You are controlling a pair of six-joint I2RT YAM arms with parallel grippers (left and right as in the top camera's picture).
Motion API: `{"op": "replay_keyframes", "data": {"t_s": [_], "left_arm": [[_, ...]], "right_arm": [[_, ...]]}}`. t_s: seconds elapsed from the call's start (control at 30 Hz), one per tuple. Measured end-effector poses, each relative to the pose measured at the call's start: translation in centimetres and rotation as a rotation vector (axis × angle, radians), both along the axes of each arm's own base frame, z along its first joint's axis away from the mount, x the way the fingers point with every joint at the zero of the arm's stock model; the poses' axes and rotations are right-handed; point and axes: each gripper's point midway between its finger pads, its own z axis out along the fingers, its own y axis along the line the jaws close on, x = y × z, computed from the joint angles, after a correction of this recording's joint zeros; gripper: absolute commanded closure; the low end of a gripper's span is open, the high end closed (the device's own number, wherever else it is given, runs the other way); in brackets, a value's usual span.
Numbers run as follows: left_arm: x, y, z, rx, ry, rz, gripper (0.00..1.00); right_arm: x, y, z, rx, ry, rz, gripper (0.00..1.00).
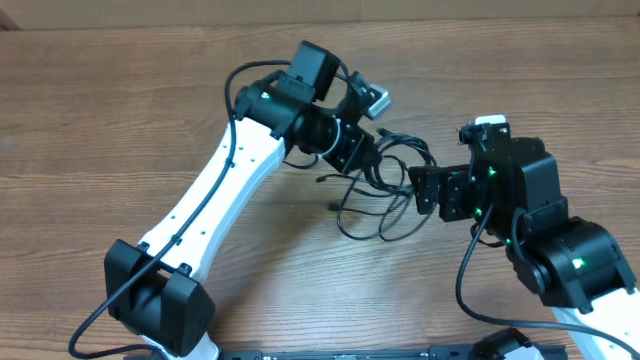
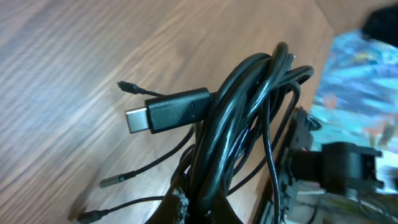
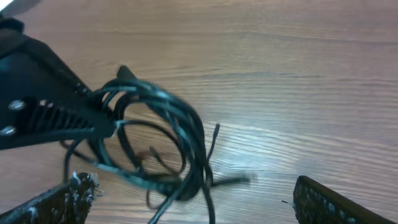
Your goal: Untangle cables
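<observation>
As left tool [image 1: 376, 163] clenches the tangled thin black cables [image 2: 236, 124], we see right tool [image 1: 413, 192] released, at their 3 o'clock.

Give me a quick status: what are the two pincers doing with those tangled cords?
Left pincer shut on the cables. Right pincer open, facing the bundle, holding nothing. Cables in one tangle, plug sticking out. No obstruction seen.

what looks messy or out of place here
The cables are one knotted bundle, pinched by the left gripper. A flat plug and thin plug ends stick out loose. The right gripper is open beside the bundle.
</observation>
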Motion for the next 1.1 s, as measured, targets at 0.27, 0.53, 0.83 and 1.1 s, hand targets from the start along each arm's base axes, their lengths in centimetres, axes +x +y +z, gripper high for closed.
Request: {"op": "replay_keyframes", "data": {"t_s": [0.27, 0.53, 0.83, 1.1], "left_arm": [[-2.3, -1.6, 0.0, -0.007, -0.017, -0.106, 0.96], [-1.4, -1.1, -0.4, 0.028, -0.032, -0.064, 0.96], [-0.4, -1.1, 0.3, -0.016, -0.027, -0.03, 0.96], [-1.8, -2.0, 1.6, -0.113, 0.005, -0.108, 0.96]], "right_arm": [[0.8, -0.1, -2.1, -0.13, 0.042, 0.077, 0.87], [0.8, -0.2, -2.2, -0.153, 0.039, 0.09, 0.96], [0.5, -0.4, -2.5, -0.164, 0.054, 0.095, 0.41], [0.5, -0.4, -2.5, -0.162, 0.055, 0.088, 0.96]]}}
